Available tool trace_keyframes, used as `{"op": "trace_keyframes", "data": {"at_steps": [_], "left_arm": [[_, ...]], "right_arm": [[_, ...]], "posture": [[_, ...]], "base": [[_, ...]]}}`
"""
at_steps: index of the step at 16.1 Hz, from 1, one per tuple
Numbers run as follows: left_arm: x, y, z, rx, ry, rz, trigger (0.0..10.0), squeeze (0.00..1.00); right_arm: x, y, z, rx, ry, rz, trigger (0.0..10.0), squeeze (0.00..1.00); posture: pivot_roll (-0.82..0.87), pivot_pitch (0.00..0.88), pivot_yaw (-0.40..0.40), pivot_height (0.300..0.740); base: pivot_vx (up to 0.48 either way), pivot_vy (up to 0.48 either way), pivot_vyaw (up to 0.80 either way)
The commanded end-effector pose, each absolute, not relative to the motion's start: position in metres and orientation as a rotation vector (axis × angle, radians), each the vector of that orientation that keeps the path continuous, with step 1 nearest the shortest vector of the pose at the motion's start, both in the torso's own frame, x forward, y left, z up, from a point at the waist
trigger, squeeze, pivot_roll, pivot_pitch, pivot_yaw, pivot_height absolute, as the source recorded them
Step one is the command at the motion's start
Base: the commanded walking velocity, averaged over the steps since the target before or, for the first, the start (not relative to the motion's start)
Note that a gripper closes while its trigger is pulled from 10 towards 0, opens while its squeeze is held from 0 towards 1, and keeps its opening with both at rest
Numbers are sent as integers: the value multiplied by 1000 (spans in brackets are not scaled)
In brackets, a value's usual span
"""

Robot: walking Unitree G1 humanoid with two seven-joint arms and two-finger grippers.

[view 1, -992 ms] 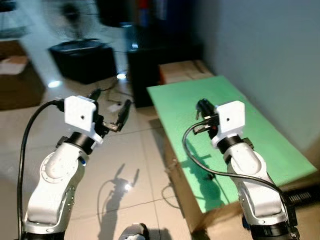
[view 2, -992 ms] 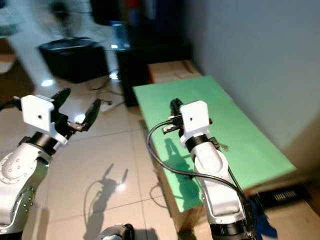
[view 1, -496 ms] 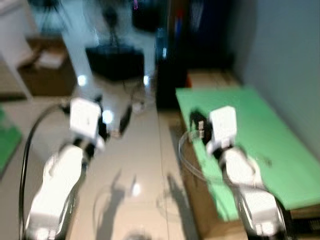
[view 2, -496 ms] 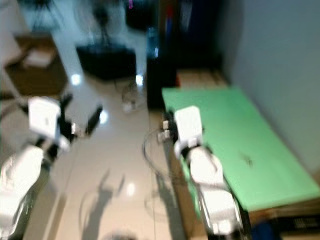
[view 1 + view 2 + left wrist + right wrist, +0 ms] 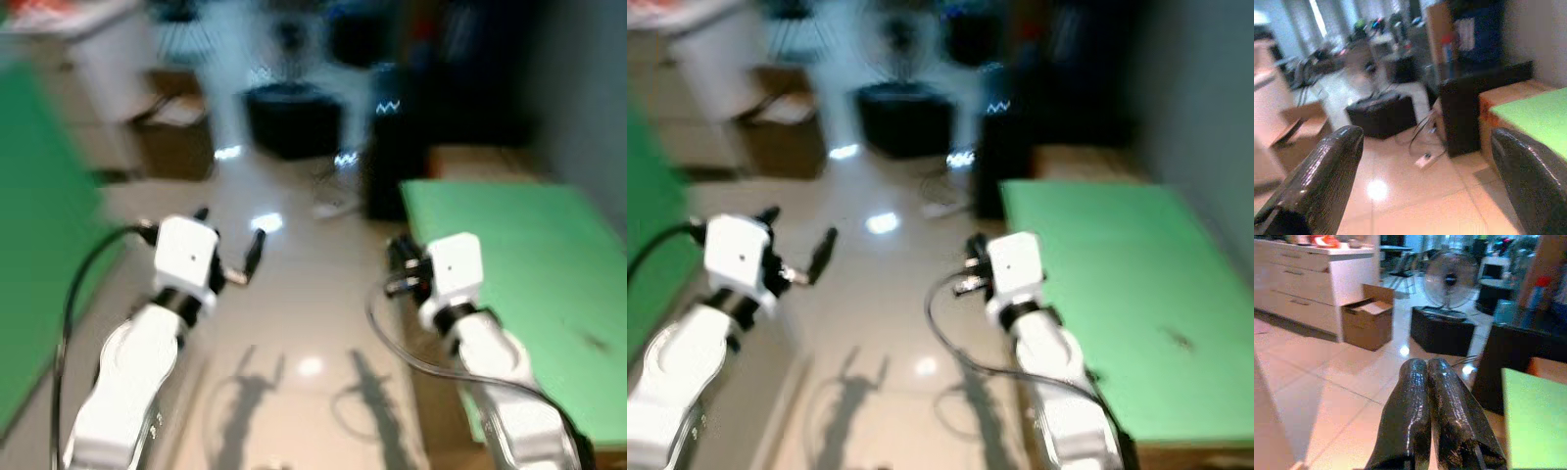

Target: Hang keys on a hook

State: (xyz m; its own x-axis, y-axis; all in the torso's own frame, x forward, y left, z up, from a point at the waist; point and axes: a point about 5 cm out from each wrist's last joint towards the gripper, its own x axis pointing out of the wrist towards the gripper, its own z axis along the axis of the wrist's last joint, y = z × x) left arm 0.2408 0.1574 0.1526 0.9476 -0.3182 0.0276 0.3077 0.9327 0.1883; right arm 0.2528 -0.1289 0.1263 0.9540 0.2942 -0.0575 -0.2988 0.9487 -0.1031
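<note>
1. My left gripper (image 5: 227,245) is raised over the glossy beige tiled floor (image 5: 313,294), its two black fingers (image 5: 1322,181) spread wide with nothing between them.
2. Through that gap my left wrist view shows a low black box (image 5: 1382,113) on the floor, a white power strip with cables (image 5: 1425,160) in front of it, and a dark cabinet (image 5: 1476,110) beside an orange-brown carton.
3. My right gripper (image 5: 400,257) is held up at the near left edge of the flat green-topped table (image 5: 529,255); its fingers (image 5: 1435,421) are pressed together, and I can see nothing between them.
4. Past those closed fingers my right wrist view shows a standing round fan (image 5: 1448,280) behind a black box, an open brown cardboard box (image 5: 1367,322), and white drawers (image 5: 1303,279).
5. A small dark speck (image 5: 594,341), perhaps the keys, lies on the green top to my right, well apart from both grippers. It is too blurred to tell its long axis or which way it points.
6. A green surface (image 5: 39,225) rises at my far left.
</note>
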Motion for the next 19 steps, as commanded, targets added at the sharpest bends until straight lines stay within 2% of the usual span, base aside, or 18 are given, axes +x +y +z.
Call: {"op": "trace_keyframes", "data": {"at_steps": [1,4,7,17,19], "left_arm": [[240,158,156,182,-70,-336,10000,0],[238,158,150,92,-29,-311,10000,0],[230,159,139,126,-4,-308,10000,0],[222,163,141,148,-15,-250,10000,0],[225,167,141,140,2,-211,10000,0]], "right_arm": [[254,-124,130,-96,24,330,10000,0],[249,-125,122,-92,53,350,10000,0],[246,-129,117,-100,74,354,10000,0],[253,-117,112,-94,90,418,10000,0],[254,-117,112,-91,88,418,10000,0]], "posture": [[8,0,32,740],[16,0,28,740],[19,0,16,740],[57,0,-26,740],[62,0,-24,740]], "base": [[0,0,800],[0,0,800],[0,0,800],[0,-476,800],[0,0,800]]}}
